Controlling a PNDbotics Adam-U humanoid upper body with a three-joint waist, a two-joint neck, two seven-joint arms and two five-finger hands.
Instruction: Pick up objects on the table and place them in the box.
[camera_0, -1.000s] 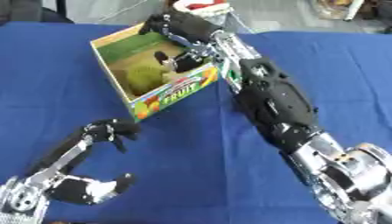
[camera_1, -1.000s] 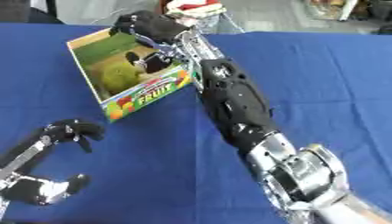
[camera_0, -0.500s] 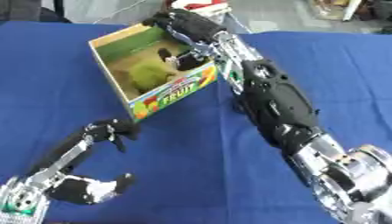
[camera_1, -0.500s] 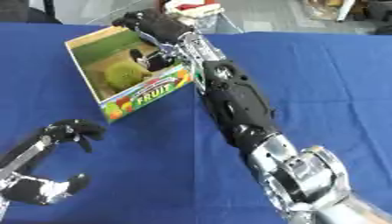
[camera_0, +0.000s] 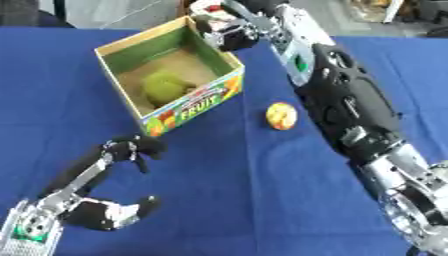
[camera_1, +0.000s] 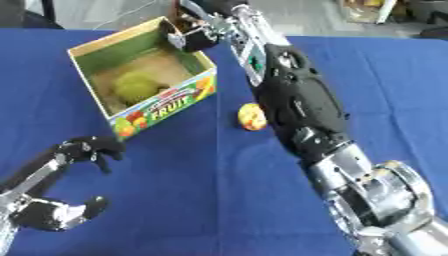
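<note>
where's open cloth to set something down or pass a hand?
Bare cloth left of the box, between it and the left hand, and below the yellow-red fruit. Crowded: the right arm spans the right side, and the right hand sits at the box's far corner.

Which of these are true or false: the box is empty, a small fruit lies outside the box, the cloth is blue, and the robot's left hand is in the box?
1. The box is empty. False: a green round fruit lies inside it.
2. A small yellow-red fruit lies on the table outside the box. True.
3. The tablecloth is blue. True.
4. The left hand is inside the box. False: it is in front of the box, near the lower left; the right hand is at the box's far corner.
</note>
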